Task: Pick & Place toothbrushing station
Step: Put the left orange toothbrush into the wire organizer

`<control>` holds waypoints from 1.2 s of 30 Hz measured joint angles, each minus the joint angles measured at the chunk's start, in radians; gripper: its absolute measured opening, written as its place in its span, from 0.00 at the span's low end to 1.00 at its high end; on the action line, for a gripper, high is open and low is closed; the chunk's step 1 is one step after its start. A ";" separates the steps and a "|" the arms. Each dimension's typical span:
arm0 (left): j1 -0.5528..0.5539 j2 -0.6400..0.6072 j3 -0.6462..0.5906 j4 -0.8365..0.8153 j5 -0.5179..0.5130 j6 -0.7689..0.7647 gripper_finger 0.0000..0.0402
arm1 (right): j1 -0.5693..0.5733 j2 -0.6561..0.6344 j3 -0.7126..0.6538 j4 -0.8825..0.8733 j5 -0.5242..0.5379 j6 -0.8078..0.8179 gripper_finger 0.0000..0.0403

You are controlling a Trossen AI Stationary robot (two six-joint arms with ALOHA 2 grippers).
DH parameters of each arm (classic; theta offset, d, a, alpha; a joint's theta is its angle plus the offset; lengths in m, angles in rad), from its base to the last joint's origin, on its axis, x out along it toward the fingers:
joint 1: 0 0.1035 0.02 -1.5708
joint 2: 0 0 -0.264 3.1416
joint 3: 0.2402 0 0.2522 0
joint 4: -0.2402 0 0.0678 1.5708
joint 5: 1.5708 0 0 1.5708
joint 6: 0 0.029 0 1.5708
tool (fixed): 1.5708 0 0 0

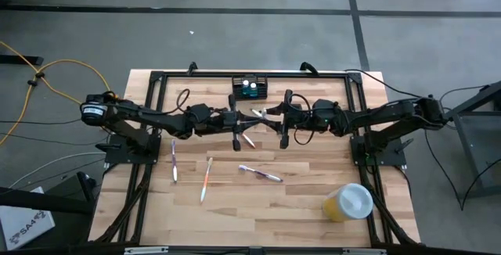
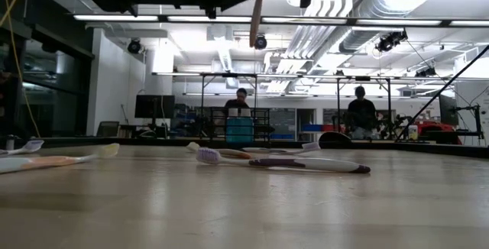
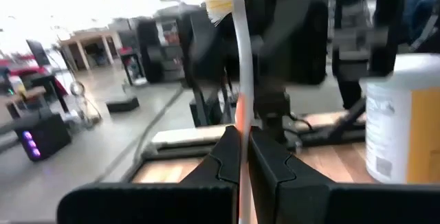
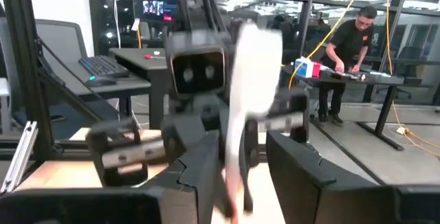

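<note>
Two arms meet over the table's [image 1: 313, 231] middle in the high view, left hand [image 1: 249, 118] and right hand [image 1: 268, 114] close together below the caddy [image 1: 250, 87] at the far edge; three brushes and a yellow cup [image 1: 347, 202] lie nearer. Low view: a purple brush [image 2: 283, 161] lies flat. Left wrist: fingers pinch a brush [image 3: 238, 80]. Right wrist: jaws part-open around a white brush [image 4: 240, 114], grip unclear. Probably light and rigid, the caddy is best gripped across its short sides
</note>
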 joint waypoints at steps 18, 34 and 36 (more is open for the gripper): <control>0.000 -0.009 0.000 -0.023 -0.002 0.004 0.00 | 0.000 0.000 0.000 0.007 -0.003 0.014 0.29; 0.000 -0.009 -0.001 -0.021 -0.002 0.005 0.00 | 0.000 -0.009 0.000 0.008 -0.036 0.014 0.04; 0.000 -0.009 -0.001 -0.022 -0.002 0.006 0.00 | 0.000 -0.009 0.000 0.008 -0.035 0.014 0.03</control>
